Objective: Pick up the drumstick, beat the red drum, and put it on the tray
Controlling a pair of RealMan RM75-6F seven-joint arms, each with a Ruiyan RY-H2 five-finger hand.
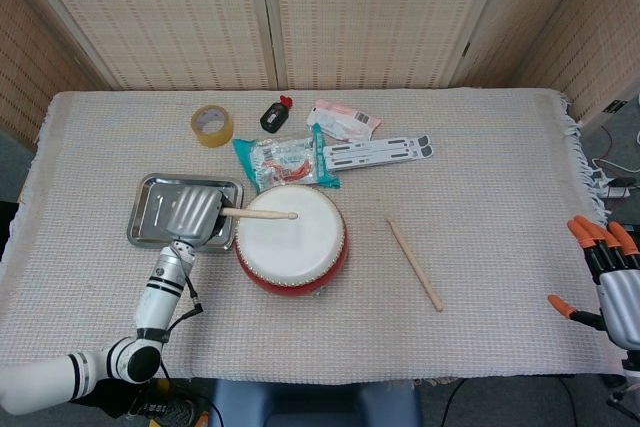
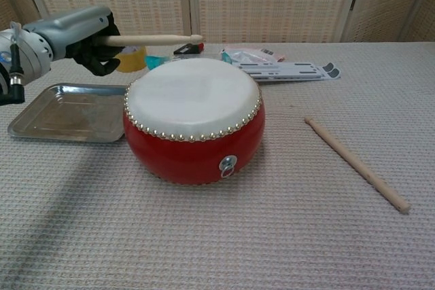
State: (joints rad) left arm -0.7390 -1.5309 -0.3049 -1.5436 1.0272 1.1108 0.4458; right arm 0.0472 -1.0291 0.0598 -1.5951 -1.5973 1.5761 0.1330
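The drum (image 1: pixel 291 238) sits near the table's (image 1: pixel 480 147) middle. The tray (image 1: pixel 157 197) lies just beside it at nine o'clock. The left hand (image 1: pixel 192 211) is over the tray's near side, its drumstick (image 1: pixel 258 214) reaching over the drum's skin, clear of it in the chest view. A second stick (image 1: pixel 415 263) lies at three o'clock. A packet (image 1: pixel 285 162) lies at twelve o'clock, a tape roll (image 1: pixel 212 124) at eleven.

The left hand (image 1: pixel 192 211) covers part of the tray (image 1: pixel 150 192) and the drumstick's (image 1: pixel 262 214) grip end. Right hand (image 1: pixel 612 282) cut off at the head view's edge, but it is plainly open and empty.
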